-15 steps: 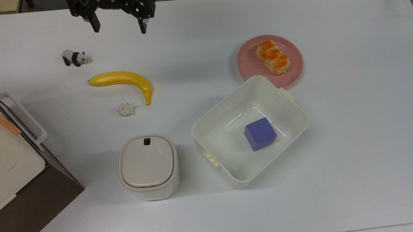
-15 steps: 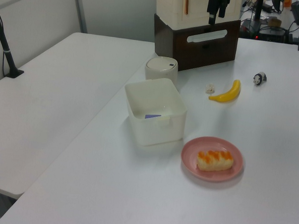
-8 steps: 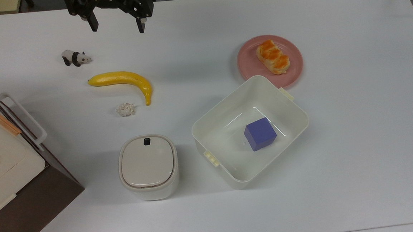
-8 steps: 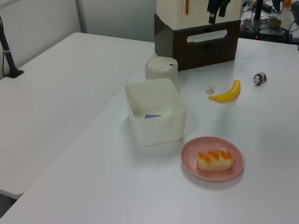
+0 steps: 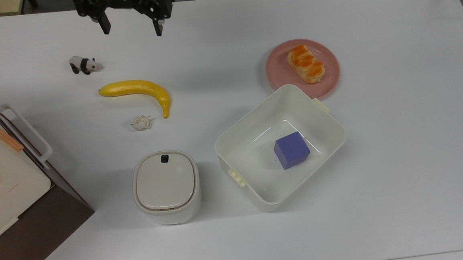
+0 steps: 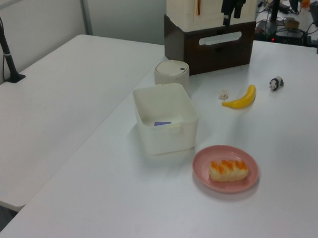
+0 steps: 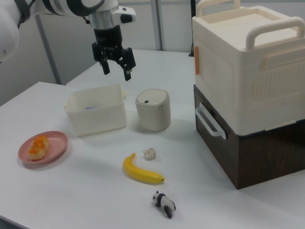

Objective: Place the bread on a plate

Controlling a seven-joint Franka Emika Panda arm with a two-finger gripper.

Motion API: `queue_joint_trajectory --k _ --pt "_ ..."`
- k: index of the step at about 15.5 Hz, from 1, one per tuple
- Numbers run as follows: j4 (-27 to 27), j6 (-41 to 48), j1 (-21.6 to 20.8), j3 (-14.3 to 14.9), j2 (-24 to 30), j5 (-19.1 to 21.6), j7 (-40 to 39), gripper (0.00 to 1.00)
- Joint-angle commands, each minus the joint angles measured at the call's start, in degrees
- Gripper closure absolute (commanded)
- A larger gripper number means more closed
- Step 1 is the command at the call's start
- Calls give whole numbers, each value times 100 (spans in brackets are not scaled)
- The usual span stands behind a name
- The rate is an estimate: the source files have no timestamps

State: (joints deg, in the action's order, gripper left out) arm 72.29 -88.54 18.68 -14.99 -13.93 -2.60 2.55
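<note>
Bread (image 5: pixel 306 64) lying flat on the pink plate (image 5: pixel 329 80), golden glazed top up, slanted across the dish and wholly inside the raised rim. Plate itself on the white worktop (image 5: pixel 408 135), just beside the far corner of the white rectangular tub (image 5: pixel 251 124), whose corner overlaps the plate's edge in the top view. Small blue cube (image 5: pixel 292 150) inside that tub.

Pincer (image 5: pixel 131 29) high above the worktop and well apart from the plate, off toward the top view's left, fingers spread wide with nothing between them. Between it and the tub: a toy panda (image 5: pixel 84 65), a yellow banana (image 5: pixel 138 91), a whitish paper wad (image 5: pixel 140 122); nearer the tub, a lidded cream canister (image 5: pixel 166 186).

Judged from this layout, placement done; only the retreat left. To finish well: keep height, travel away from the plate rather than over it, avoid dipping toward the panda or banana below. No reason to touch the bun again, since it sits stable and clear of the rim. Main risk slight: a low sweep clipping the tub's wall and nudging the plate next to it.
</note>
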Motion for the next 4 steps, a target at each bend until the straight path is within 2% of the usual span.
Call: queue_joint_trajectory --k 1,4 --pt "-101 197 -39 67 4 101 43 0" --pt "-110 197 -39 67 4 101 43 0"
